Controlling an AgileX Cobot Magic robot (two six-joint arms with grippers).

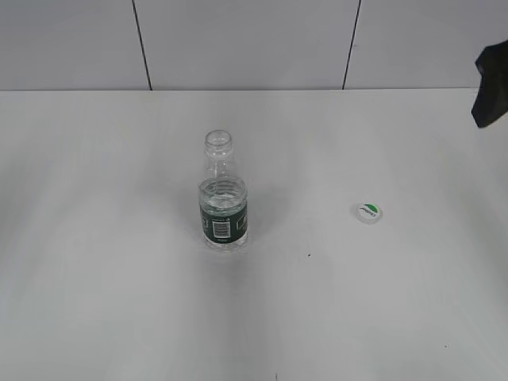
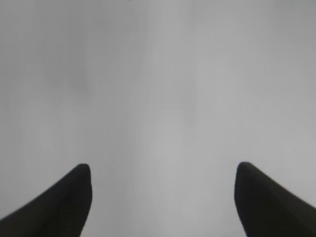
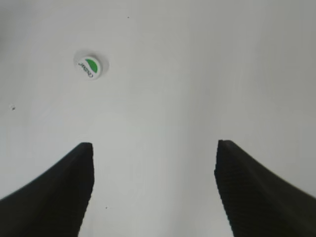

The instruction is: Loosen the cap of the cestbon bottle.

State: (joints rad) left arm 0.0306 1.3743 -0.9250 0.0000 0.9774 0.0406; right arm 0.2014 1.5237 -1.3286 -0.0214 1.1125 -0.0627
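Observation:
The cestbon bottle (image 1: 223, 194) stands upright in the middle of the white table, its neck open with no cap on it. The cap (image 1: 368, 212) lies flat on the table to the bottle's right, green half-circle up; it also shows in the right wrist view (image 3: 89, 66), far ahead and left of the jaws. My right gripper (image 3: 153, 148) is open and empty above bare table; part of it shows at the right edge of the exterior view (image 1: 492, 86). My left gripper (image 2: 163, 170) is open and empty over bare table; it is out of the exterior view.
The white table (image 1: 119, 302) spreads all round the bottle. A white panelled wall (image 1: 246, 44) with dark seams stands behind its far edge. A tiny dark speck (image 1: 309, 255) lies on the table near the bottle.

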